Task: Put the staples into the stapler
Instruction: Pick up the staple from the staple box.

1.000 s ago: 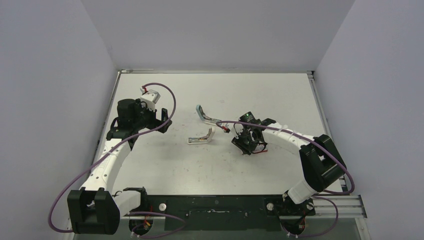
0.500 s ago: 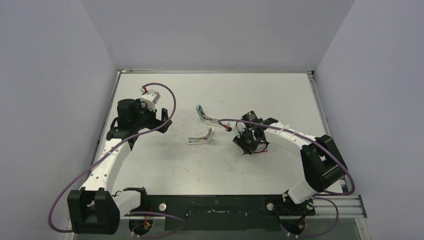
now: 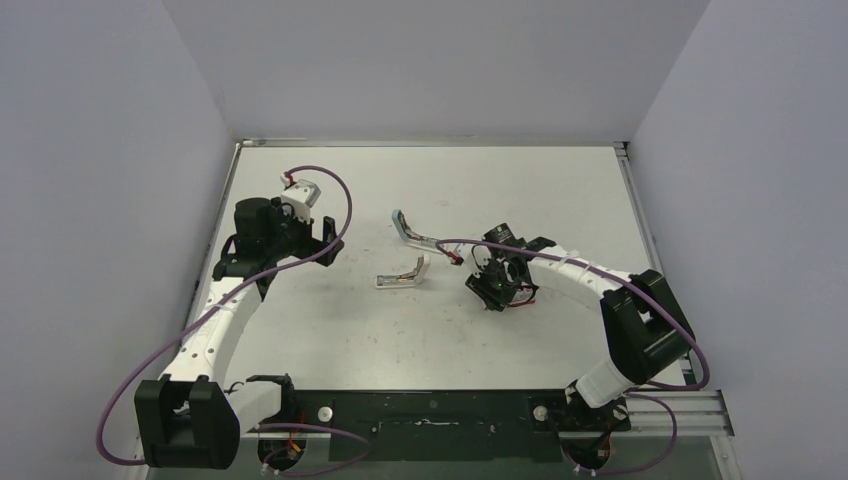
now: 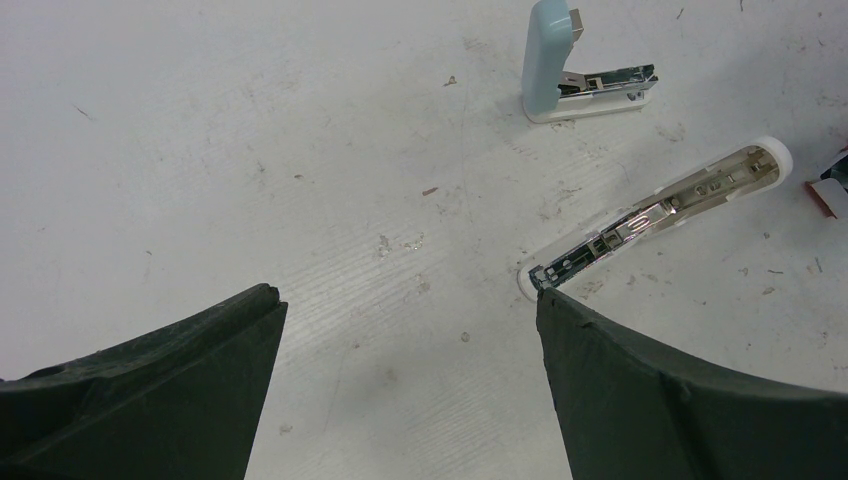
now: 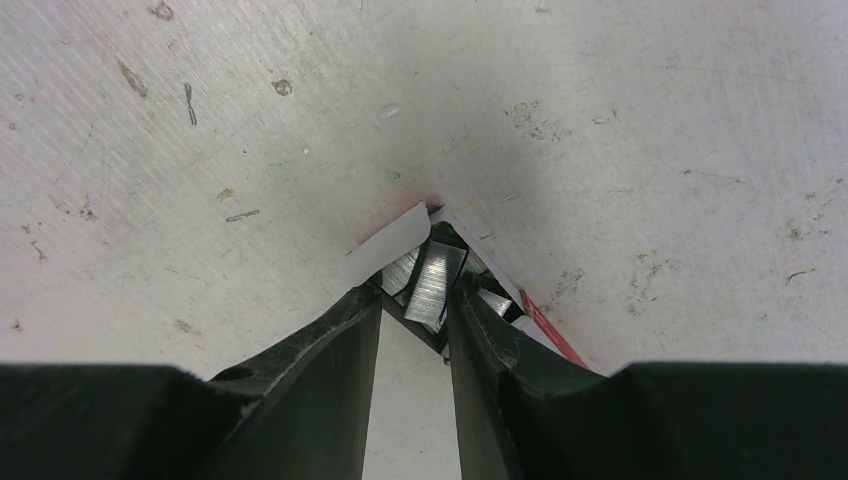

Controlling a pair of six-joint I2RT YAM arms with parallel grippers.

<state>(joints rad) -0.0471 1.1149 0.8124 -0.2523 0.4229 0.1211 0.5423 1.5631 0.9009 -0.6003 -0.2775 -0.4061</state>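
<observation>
Now, far left: the left gripper (image 3: 327,241) hangs over the left part of the white table (image 3: 330,340), holding nothing. Its wrist view shows the two dark fingers (image 4: 150,390) spread wide, with only scuffed tabletop between them.

Centre, a little right of that gripper: two stapler pieces, apart from each other. The light-blue stapler (image 4: 549,50) lies farther from the arm bases, its chrome magazine (image 4: 607,82) sticking out sideways over a white base. Nearer the bases lies the white stapler arm (image 4: 665,203), its metal channel facing up. In the left wrist view its near end sits just at the tip of the left gripper's right-hand finger; I cannot tell whether they touch.

Right of centre: the right gripper (image 3: 497,289) is down at the table, pointing steeply at the surface. Its wrist view shows the jaws drawn in to a slim gap at the mouth of a small box (image 5: 392,244) with a white flap and a red edge. The staples (image 5: 436,279), silvery-grey strips, lie jumbled inside that box, and one strip sits between the parted fingertips (image 5: 362,305), not yet pinched.
</observation>
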